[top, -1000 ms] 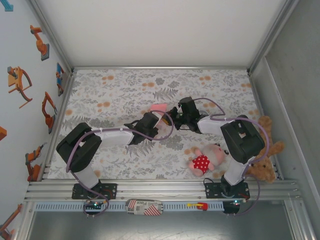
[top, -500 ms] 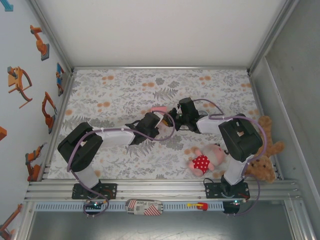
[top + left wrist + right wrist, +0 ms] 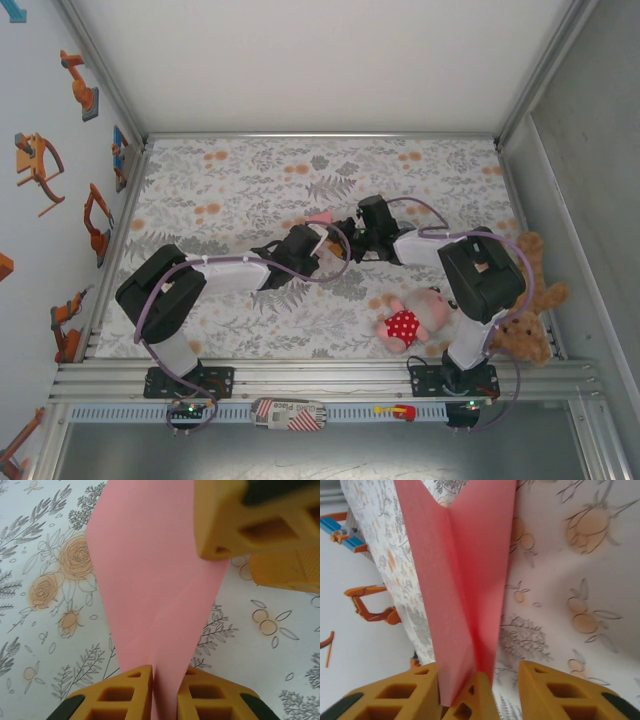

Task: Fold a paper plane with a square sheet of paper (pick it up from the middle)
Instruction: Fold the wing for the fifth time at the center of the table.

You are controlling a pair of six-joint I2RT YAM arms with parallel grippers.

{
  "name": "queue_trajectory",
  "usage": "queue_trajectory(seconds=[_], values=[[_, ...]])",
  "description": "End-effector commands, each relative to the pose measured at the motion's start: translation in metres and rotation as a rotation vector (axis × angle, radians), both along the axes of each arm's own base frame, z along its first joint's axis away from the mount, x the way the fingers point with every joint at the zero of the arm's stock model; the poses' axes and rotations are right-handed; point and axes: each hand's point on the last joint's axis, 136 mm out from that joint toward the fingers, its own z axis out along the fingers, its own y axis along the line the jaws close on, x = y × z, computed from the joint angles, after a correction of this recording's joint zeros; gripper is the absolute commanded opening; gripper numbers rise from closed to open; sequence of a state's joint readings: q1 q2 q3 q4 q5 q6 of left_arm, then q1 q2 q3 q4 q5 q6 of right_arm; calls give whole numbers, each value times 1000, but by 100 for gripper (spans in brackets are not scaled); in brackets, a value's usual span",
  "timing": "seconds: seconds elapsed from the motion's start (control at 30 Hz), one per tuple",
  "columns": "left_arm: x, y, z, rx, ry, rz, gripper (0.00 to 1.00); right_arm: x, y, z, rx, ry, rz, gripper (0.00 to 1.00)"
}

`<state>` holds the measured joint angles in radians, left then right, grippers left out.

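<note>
Fingers (image 3: pixel 125 695) of the left gripper (image 3: pixel 164 672) are pressed shut on the paper plane (image 3: pixel 150 570). The salmon-pink fold runs straight out from between their tips, its centre crease in line with the pinch. Near its pinched end the fold passes the right gripper (image 3: pixel 479 666), whose fingers (image 3: pixel 560 690) stand apart. It lies against one of them with a clear gap to the other, so I judge it is not clamped there. The paper seems held up off the floral cloth (image 3: pixel 45 590), which spreads beyond the fingertips.

I expect it to be almost weightless, limp across the flaps, a little stiffer along the crease, and quick to crumple or tear. It is best pinched lightly on the crease, near the middle. A plush doll (image 3: pixel 410 322) sits well apart from both pairs of fingers.
</note>
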<state>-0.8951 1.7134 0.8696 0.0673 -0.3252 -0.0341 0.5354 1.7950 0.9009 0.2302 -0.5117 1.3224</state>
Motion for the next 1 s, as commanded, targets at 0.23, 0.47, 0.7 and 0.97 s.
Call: queue_trajectory(seconds=[0.23,0.47,0.7,0.97], values=[[-13,-5,-21,-31,77,-30,17,22,-52,24,-172,-124,-68,55],[-17,-5,-32,-86,129,-17,16,26,-71,35,-223,-179,-101,55],[-22,-6,-37,-170,204,-9,16,23,-76,35,-251,-198,-94,54],[-26,-8,-37,-227,288,-15,14,19,-75,29,-252,-195,-68,54]])
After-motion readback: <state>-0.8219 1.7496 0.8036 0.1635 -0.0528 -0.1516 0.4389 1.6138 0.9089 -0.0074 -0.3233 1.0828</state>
